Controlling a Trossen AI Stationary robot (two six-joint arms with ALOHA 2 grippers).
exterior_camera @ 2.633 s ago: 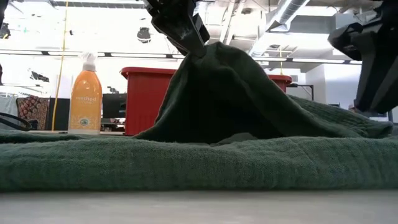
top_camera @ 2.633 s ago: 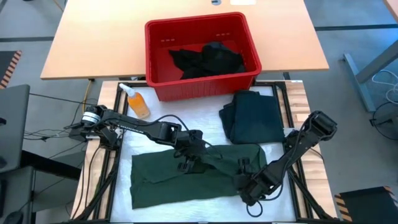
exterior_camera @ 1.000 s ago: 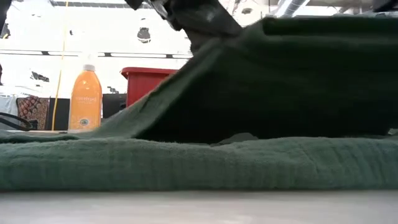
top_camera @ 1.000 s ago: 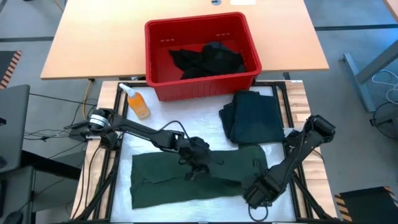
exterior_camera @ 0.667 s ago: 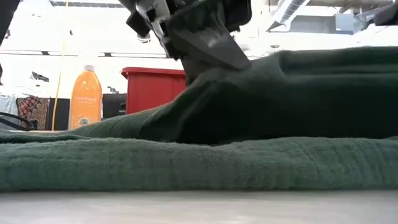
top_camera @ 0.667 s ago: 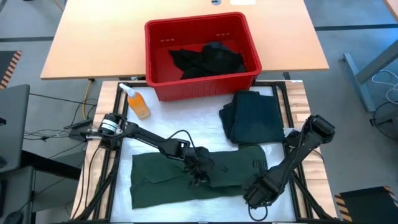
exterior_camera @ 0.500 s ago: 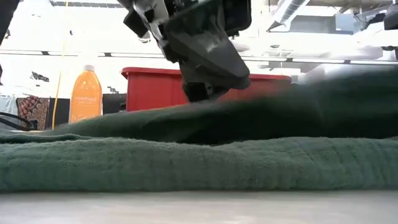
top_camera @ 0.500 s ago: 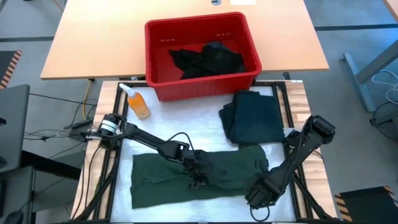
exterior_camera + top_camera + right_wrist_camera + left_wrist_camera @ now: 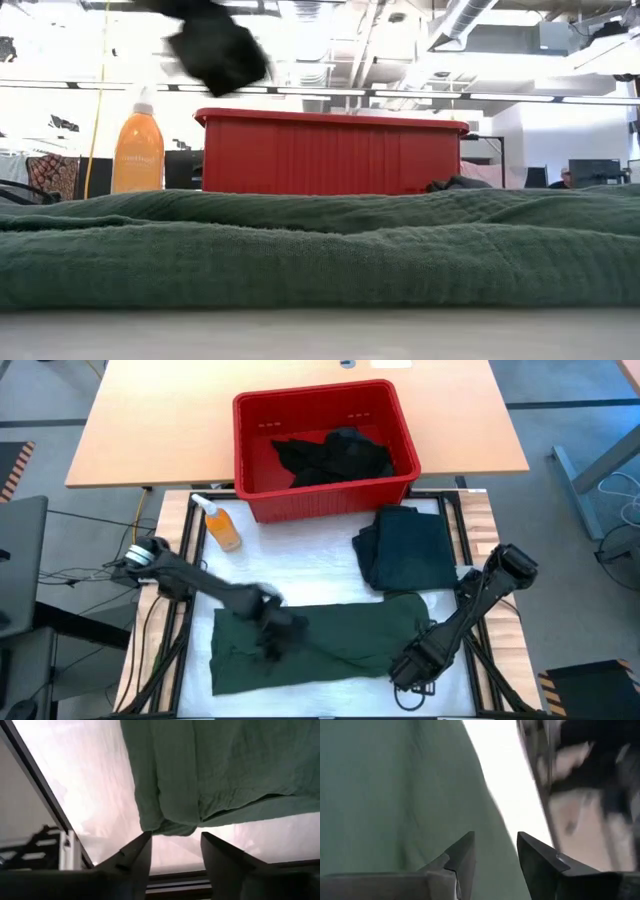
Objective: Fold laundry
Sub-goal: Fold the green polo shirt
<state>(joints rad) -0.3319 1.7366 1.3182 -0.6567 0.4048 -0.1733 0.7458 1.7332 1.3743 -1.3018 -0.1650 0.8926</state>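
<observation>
A dark green shirt (image 9: 330,645) lies flat across the white table cover, folded over on itself. It fills the bottom of the low view (image 9: 320,250). My left gripper (image 9: 272,635) hovers open above the shirt's left half, clear of the cloth (image 9: 215,45). The left wrist view shows its fingers apart (image 9: 495,852) over the green cloth (image 9: 395,795). My right gripper (image 9: 412,665) stands open over the shirt's near right corner (image 9: 167,827), fingers apart (image 9: 175,847) and nothing between them.
A folded dark garment (image 9: 405,550) lies at the table's right, behind the shirt. A red bin (image 9: 330,498) holding black garments (image 9: 335,455) stands at the far edge. An orange spray bottle (image 9: 222,528) stands at the far left.
Both grippers have opened and let go of the green shirt. The raised fold has dropped and now lies flat on the layer beneath. My left gripper has risen and swung toward the table's left edge; my right has stayed near the shirt's right corner.
</observation>
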